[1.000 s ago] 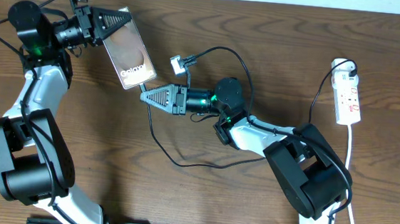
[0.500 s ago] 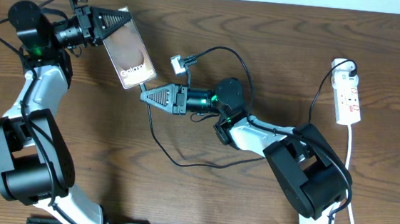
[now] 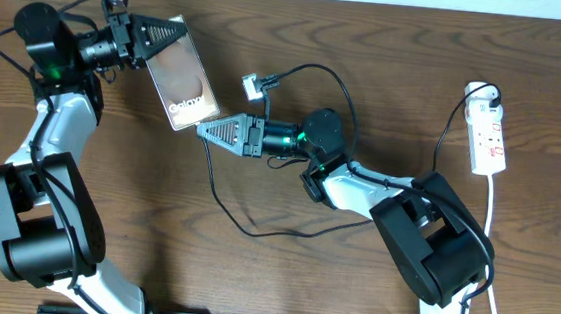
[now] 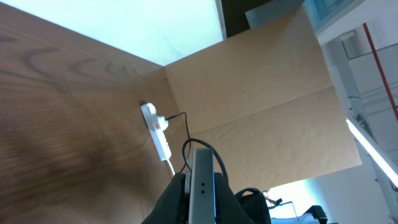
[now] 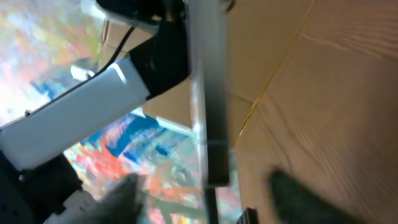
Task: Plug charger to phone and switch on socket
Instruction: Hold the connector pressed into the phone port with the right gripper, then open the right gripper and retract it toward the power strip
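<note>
The left gripper [image 3: 160,35] is clenched on the top edge of the phone [image 3: 188,80], face up to the overhead camera with its white lettering showing. At the phone's lower end, the right gripper [image 3: 205,131] is released, its blurred fingers [image 5: 121,193] spread either side of the phone's edge and gripping nothing. The charger [image 3: 250,232] trails from there in a loose loop across the table [image 3: 370,44]. The white socket [image 3: 490,138] lies well apart at the right side.

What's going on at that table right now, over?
Left pincer shut on phone. Right pincer open around charger plug at phone's edge. Socket untouched. Nothing blocking.
</note>
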`<act>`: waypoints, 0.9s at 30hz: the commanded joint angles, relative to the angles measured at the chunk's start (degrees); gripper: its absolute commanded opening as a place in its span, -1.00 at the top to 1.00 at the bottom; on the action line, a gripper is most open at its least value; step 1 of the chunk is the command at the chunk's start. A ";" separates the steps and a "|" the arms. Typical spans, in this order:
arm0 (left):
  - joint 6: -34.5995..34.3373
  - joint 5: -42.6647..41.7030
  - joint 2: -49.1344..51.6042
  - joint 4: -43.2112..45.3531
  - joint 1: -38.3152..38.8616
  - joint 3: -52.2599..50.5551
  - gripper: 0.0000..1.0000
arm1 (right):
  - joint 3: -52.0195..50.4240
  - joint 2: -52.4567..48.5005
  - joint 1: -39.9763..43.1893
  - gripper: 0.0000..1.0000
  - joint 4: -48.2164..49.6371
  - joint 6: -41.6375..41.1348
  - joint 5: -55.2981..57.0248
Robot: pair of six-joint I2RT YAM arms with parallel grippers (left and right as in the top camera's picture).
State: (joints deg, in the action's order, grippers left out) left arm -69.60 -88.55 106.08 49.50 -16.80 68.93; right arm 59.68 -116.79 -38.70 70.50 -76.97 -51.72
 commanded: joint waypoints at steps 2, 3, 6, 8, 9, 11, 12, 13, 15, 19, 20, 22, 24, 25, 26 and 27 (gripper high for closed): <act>-0.48 -1.46 -1.29 0.33 -1.53 -0.15 0.85 | 1.03 -0.33 0.24 -0.98 2.62 2.45 -3.08; -0.48 -1.46 -1.29 0.33 -1.70 -0.15 0.85 | 1.03 -0.33 0.24 -0.98 3.15 2.45 -3.30; -0.50 -1.49 -1.29 0.33 -1.90 -0.15 0.85 | 1.03 -0.33 0.26 -0.99 3.26 2.45 -3.28; -0.50 -1.46 -1.29 0.33 -1.90 -0.15 0.85 | 1.03 -0.33 0.59 -0.99 3.26 2.49 -3.26; -0.50 -1.46 -1.29 0.33 -1.90 -0.15 0.85 | 1.03 -0.33 0.94 -0.98 3.26 2.49 -3.26; -0.50 -1.46 -1.29 0.33 -1.90 -0.15 0.85 | 1.03 -0.33 1.86 -0.99 3.23 2.51 -3.28; -0.50 -1.46 -1.29 0.33 -1.90 -0.15 0.85 | 1.03 -0.33 2.69 -0.98 3.15 2.80 -3.50; -0.50 -1.46 -1.29 0.33 -1.90 -0.15 0.85 | 1.03 -0.33 3.39 -0.99 2.64 3.30 -3.87; -0.50 -1.46 -1.29 0.33 -1.90 -0.15 0.85 | 1.01 -0.33 5.29 -0.99 -0.66 4.02 -5.22; -0.48 -1.46 -1.29 0.33 -1.90 -0.15 0.85 | 1.01 -0.33 8.15 -0.99 -15.58 12.13 -7.76; -0.48 -1.46 -1.29 0.35 -1.90 -0.15 0.85 | 1.03 -0.33 8.61 -0.99 -19.06 14.49 -7.80; -0.48 -1.46 -1.29 0.35 -1.90 -0.15 0.85 | 1.03 -0.33 9.79 -0.99 -26.21 19.50 -7.65; -0.48 -1.46 -1.29 0.35 -1.90 -0.15 0.85 | 1.03 -0.31 11.47 -0.99 -34.12 24.72 -6.82; -0.48 -1.46 -1.29 0.35 -1.90 -0.15 0.85 | 1.03 0.00 12.81 -0.98 -39.71 28.76 -5.81; -0.48 -1.46 -1.29 0.33 -1.90 -0.15 0.86 | 1.03 0.46 13.55 -0.98 -42.84 31.01 -5.11; -0.46 -1.46 -1.29 0.35 -1.90 -0.15 0.85 | 1.03 0.90 14.03 -0.99 -44.96 32.63 -4.46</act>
State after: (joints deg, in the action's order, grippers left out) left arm -69.60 -88.92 106.08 49.47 -18.59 68.79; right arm 60.49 -116.75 -27.29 31.20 -56.62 -57.71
